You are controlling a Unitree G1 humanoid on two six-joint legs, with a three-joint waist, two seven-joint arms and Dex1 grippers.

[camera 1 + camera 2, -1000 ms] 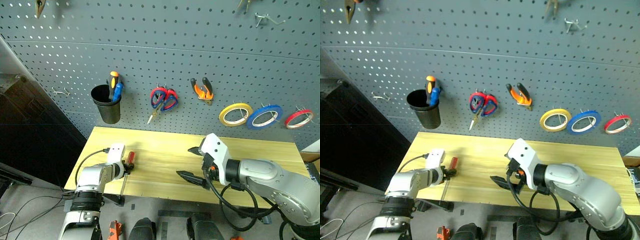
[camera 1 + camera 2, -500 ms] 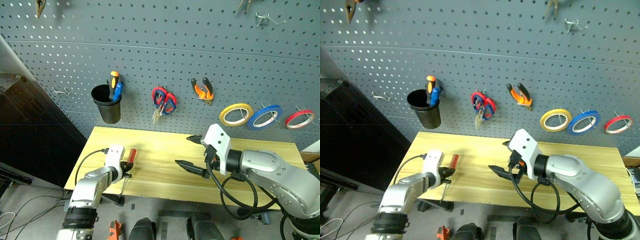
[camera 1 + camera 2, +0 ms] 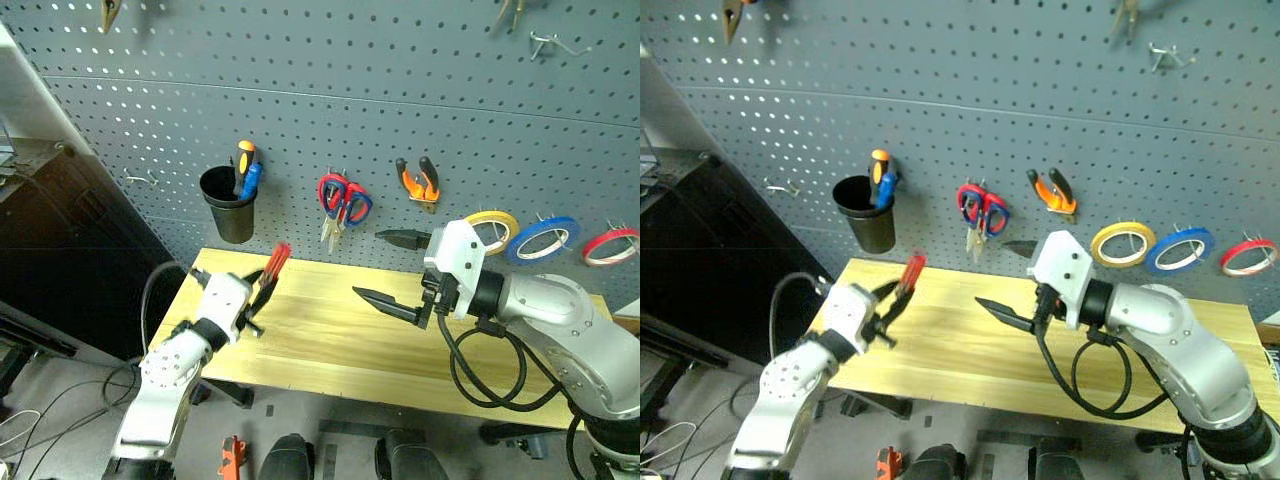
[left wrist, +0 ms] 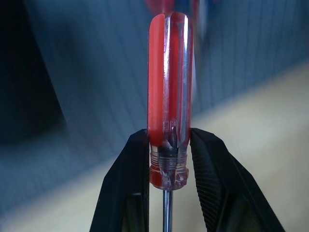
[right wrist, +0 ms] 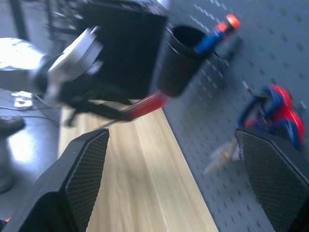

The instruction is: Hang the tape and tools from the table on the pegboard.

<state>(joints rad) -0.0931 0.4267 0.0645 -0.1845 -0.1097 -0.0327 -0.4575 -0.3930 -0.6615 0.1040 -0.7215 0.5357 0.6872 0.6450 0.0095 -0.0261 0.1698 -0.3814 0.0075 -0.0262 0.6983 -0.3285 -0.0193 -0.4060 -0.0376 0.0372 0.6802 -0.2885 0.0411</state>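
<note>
No brand name, label or other writing is readable on any object. A black cup (image 3: 231, 211) is hanging on the dark grey pegboard (image 3: 330, 100), and it is holding an orange-handled screwdriver (image 3: 242, 160) and a blue-handled screwdriver (image 3: 251, 178), handles up. Beside the cup, moving away along the board, red-handled scissors (image 3: 343, 201), orange-and-black pliers (image 3: 421, 182), a yellow tape roll (image 3: 494, 226), a blue tape roll (image 3: 543, 238) and the thin red tape (image 3: 612, 246) are hanging in a row.

The left gripper (image 4: 169, 159) is pinching a red-handled screwdriver (image 4: 169, 87) narrowly near the base of its handle, holding it above the light wood table (image 3: 330, 340), below the cup. The right gripper (image 3: 392, 268) is hovering with its fingers spread wide and nothing between them, over the table, below the scissors and pliers.
</note>
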